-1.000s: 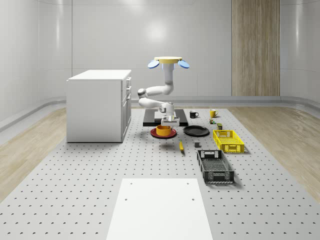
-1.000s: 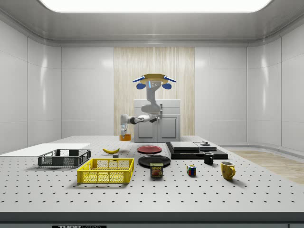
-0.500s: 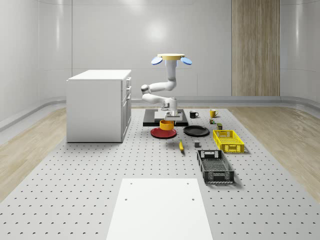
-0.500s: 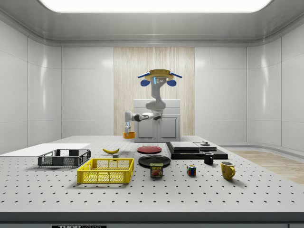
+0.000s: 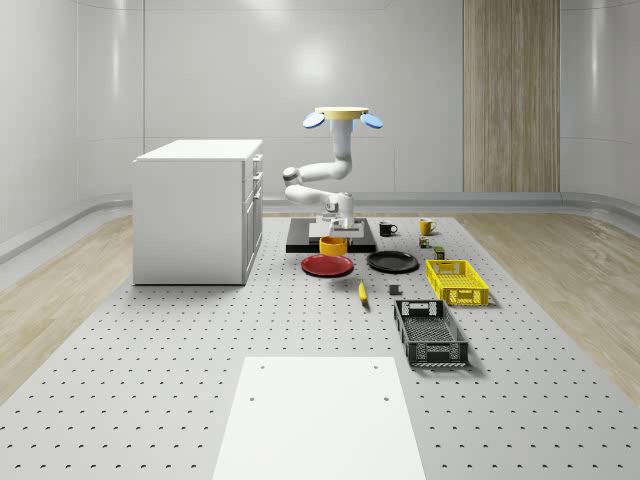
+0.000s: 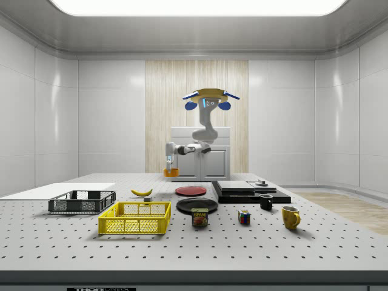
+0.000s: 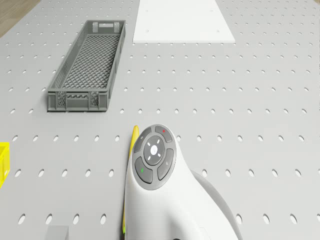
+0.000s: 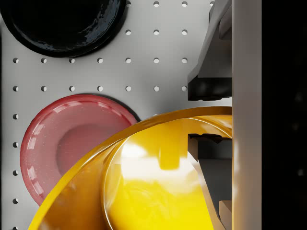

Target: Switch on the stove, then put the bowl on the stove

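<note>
A simulated lab: perforated test table [image 5: 150, 380], bare panelled walls [image 5: 200, 70]

The can [image 6: 199, 217] on the table reads "SPAM".

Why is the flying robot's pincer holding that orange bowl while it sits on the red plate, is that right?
Not quite: the pincer holds the round orange bowl in the air, above the flat red plate, not on it. The side view shows the gap; the drone hovers above.
</note>
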You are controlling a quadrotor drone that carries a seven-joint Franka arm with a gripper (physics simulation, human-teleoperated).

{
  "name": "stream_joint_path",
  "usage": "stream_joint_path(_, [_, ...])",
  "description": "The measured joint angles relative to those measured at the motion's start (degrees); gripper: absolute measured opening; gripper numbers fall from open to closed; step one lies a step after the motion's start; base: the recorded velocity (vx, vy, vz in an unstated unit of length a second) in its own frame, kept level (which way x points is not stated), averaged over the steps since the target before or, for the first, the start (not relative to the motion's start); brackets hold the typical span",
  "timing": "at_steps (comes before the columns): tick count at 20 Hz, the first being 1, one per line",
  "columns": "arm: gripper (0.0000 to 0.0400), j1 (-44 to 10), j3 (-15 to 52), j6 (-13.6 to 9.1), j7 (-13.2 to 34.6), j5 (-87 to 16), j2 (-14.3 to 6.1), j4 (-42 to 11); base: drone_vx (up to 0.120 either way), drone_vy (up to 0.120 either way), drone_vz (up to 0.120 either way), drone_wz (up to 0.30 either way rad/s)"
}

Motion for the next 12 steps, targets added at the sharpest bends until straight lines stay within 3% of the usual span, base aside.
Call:
stream_joint_path(3, [0.0100, -0.02, 0.00, 0.02, 0.01, 0.01, -0.03, 0.00, -0.120, 0.000, 0.093, 0.000])
stream_joint_path(12, [0.0100, -0.06, 0.01, 0.09, 0.04, 0.05, -0.10, 0.01, -0.120, 0.000, 0.000, 0.000])
